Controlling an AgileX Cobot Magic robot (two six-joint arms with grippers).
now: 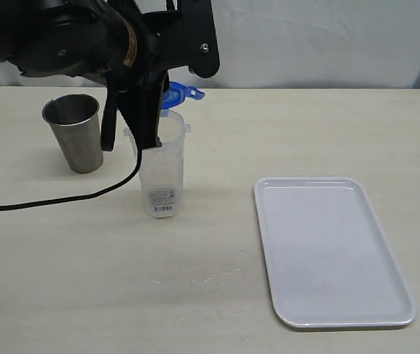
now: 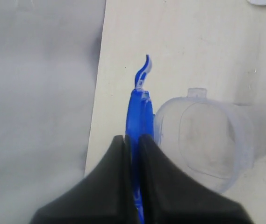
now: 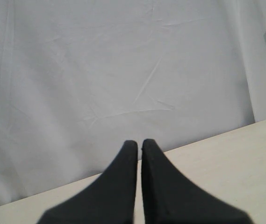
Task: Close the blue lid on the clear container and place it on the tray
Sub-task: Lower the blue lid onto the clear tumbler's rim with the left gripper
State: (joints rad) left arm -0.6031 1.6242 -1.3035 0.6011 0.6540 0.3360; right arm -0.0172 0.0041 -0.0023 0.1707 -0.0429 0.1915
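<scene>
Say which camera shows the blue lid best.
The left wrist view: the blue lid is close up, edge-on, pinched in the left gripper beside the clear container. The exterior view shows only a scrap behind the arm; the right wrist view, a blue sliver at the picture's edge.

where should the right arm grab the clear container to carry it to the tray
Probably the plain middle wall of the clear container, above its label, from the tray side, tool level. It stands upright, tall and narrow; the left tool and blue lid crowd its mouth, and the steel cup flanks the far side.
</scene>
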